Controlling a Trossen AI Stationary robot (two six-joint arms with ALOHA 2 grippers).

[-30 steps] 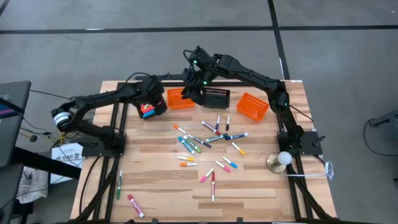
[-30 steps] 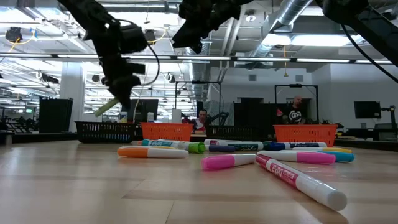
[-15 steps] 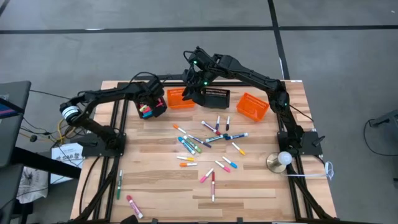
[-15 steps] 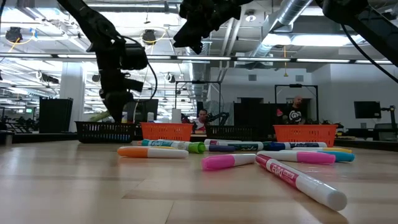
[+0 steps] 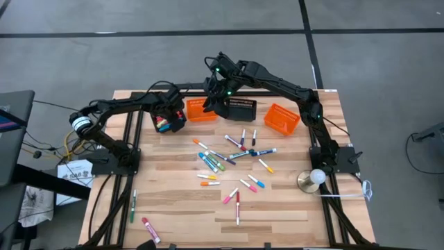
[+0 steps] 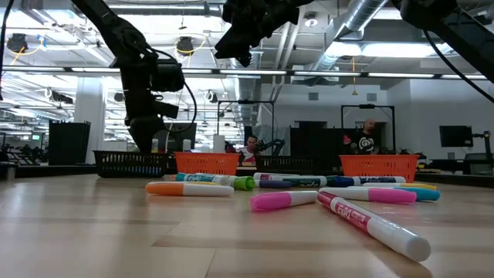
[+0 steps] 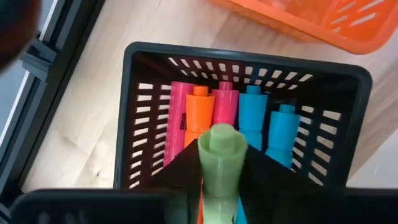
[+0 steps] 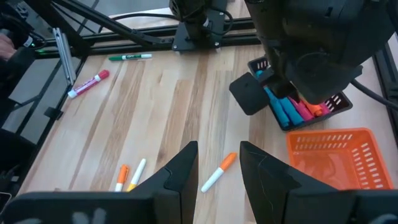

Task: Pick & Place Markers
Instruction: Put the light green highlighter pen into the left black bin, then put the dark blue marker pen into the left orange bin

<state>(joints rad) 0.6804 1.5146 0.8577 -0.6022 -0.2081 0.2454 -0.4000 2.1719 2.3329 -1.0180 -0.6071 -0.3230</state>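
While most of the markers [image 5: 234, 161] lie loose across the middle of the table [image 5: 180, 208], waiting to be sorted, a few strays sit at the near left corner: a pink-capped one [image 5: 150, 230] and, just beyond it by the left rail, a thin green one [image 5: 132, 206]. Spread out flat and mostly apart, the loose pens leave room for a gripper to come down on one at a time.

Farther back on the left, the left gripper [image 7: 219, 171] hangs directly over a black basket [image 7: 140, 68] and pinches a green marker [image 7: 219, 155] by its barrel, cap end pointing up. Pink, orange and blue markers [image 7: 239, 109] already stand side by side inside, so the green one is apparently lined up to drop in beside them; whether the fingers have begun to let go cannot be told.

At the far edge, the right gripper [image 8: 217, 165] waits raised above the table between an orange basket [image 5: 201, 110] and a second black basket [image 5: 241, 109], fingers spread a little and holding nothing, probably to stay clear. Another orange basket [image 5: 281, 118] sits at the far right.
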